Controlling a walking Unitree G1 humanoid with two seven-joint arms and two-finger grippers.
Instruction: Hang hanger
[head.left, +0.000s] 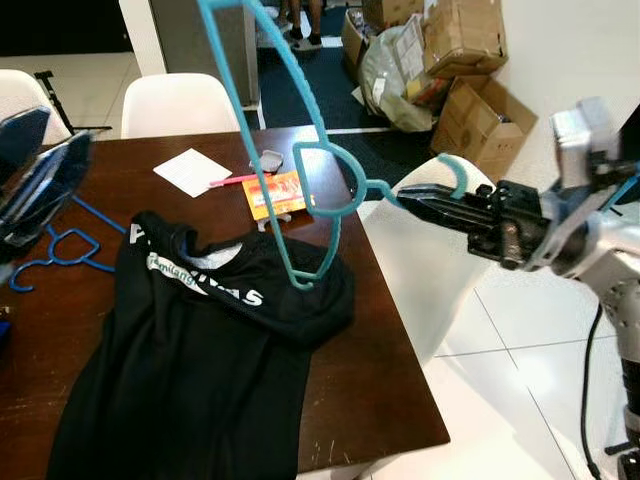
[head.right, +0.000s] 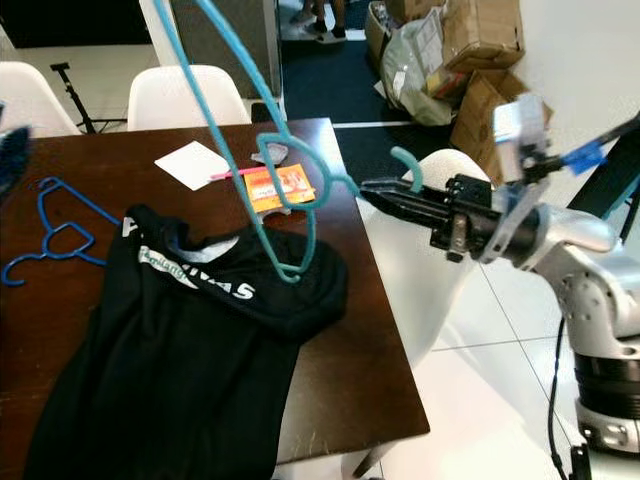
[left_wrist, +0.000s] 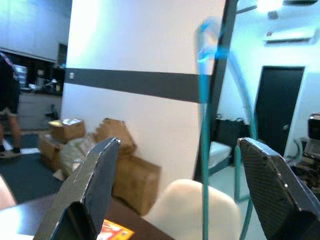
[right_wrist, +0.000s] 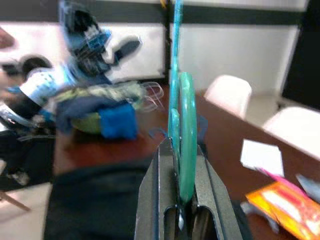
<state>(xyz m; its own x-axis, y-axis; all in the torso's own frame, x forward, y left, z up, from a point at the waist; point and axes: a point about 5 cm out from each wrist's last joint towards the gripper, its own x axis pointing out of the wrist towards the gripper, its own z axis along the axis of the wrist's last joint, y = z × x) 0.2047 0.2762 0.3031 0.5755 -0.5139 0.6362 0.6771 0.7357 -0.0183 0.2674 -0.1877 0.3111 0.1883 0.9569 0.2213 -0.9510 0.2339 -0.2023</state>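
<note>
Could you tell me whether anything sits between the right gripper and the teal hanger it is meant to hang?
Nothing does. The right gripper is already shut on the teal hanger near its hook, holding it in the air above the black shirt on the table. No rail or hook to hang it on can be seen.

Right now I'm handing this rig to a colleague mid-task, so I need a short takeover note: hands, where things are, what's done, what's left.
Right hand: shut on the teal hanger near its hook, holding it in the air over the table's right edge.
Left hand: open, raised at the table's left side, holding nothing.
Black shirt: lies flat on the table; the teal hanger's lower end is at the shirt's shoulder.
Blue hanger: lies on the table left of the shirt.
Done: teal hanger picked up.
Left: carry it to a rail and hang it; no rail is identifiable here.
</note>
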